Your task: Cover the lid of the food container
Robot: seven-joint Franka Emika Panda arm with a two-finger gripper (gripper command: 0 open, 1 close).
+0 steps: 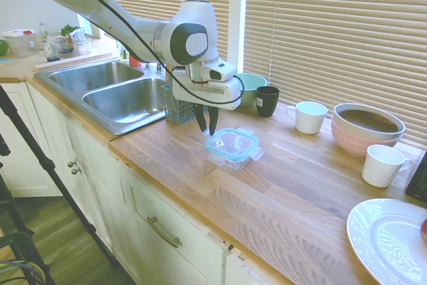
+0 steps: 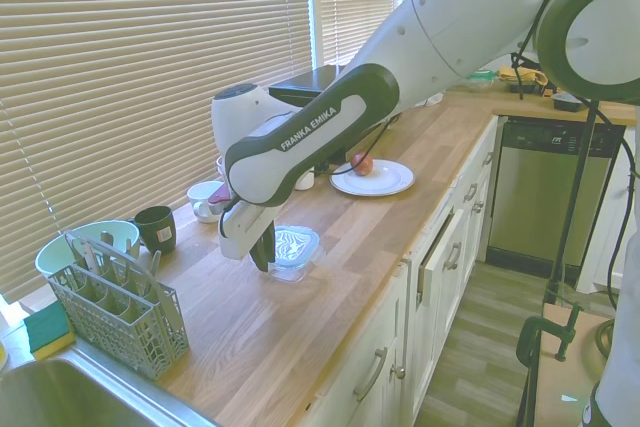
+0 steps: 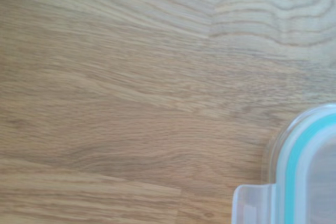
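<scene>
The lid, clear with a teal rim and snap tabs, lies flat on top of the small clear food container on the wooden counter. In the second exterior view the lid likewise rests on the container. My gripper hangs just beside the container on its sink side, with the fingertips well above the counter. It is shut and holds nothing. From the other side the gripper reads as one dark mass against the container's edge. The wrist view shows one corner of the lid with a tab.
A grey utensil basket and the double sink lie behind the gripper. Along the blinds stand a mint bowl, black cup, white mug, pink bowl and another mug. A white plate sits at the right.
</scene>
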